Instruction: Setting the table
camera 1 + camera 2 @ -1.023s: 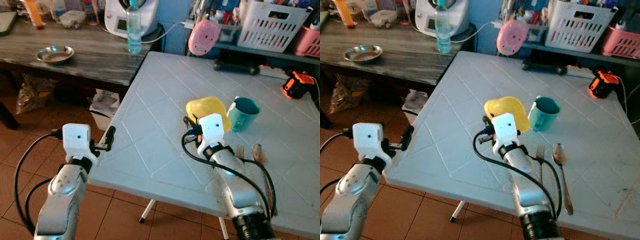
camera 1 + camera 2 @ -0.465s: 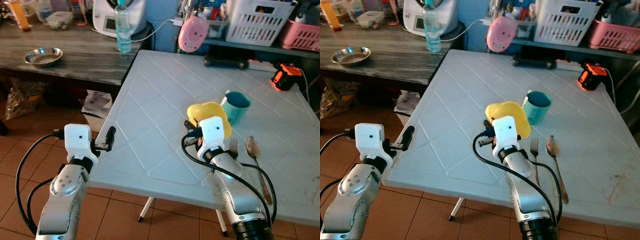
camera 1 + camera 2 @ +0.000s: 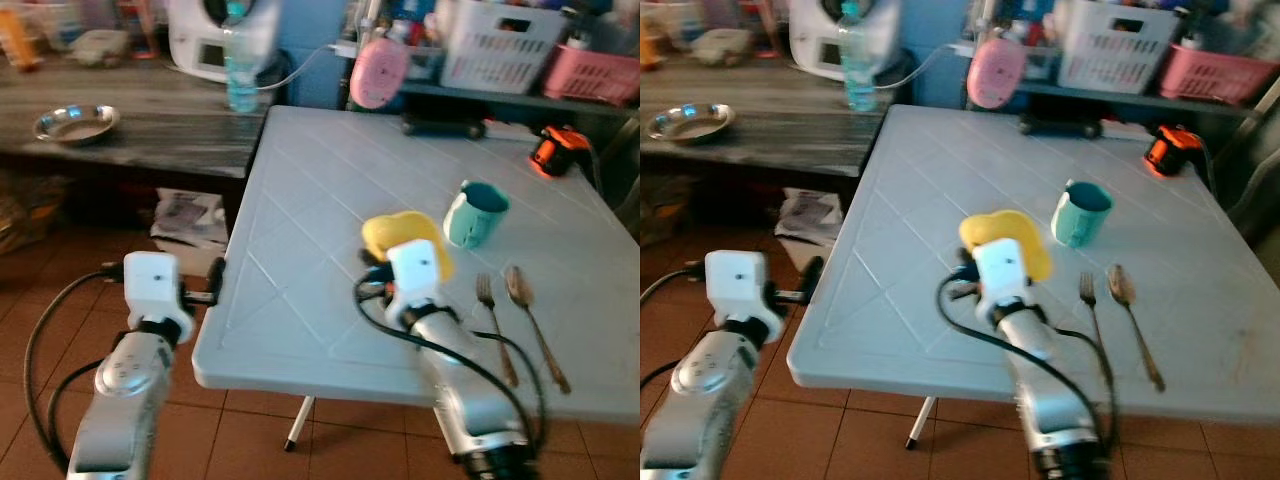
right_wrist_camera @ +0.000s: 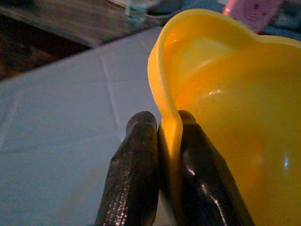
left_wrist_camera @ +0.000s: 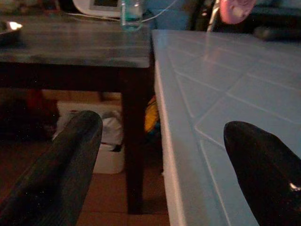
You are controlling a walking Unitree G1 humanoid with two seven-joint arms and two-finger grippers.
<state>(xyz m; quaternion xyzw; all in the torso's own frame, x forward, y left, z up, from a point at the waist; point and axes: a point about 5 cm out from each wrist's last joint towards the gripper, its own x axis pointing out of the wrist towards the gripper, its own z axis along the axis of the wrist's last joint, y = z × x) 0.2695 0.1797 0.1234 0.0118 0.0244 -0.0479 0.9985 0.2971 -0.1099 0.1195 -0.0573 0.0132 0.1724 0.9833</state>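
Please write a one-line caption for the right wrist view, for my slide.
Right gripper pinches the rim of the yellow bowl above the white table.

Head views motion-blurred, evenly lit by soft daylight on the pale tabletop (image 3: pixel 300 230). Left wrist view dim, shadowed beneath. Right wrist view bright, with glare spots inside the yellow bowl (image 4: pixel 225 108).

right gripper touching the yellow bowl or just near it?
Touching. In the right wrist view the right gripper has its two black fingers pinched on the rim of the yellow bowl, one finger outside and one inside, no gap.
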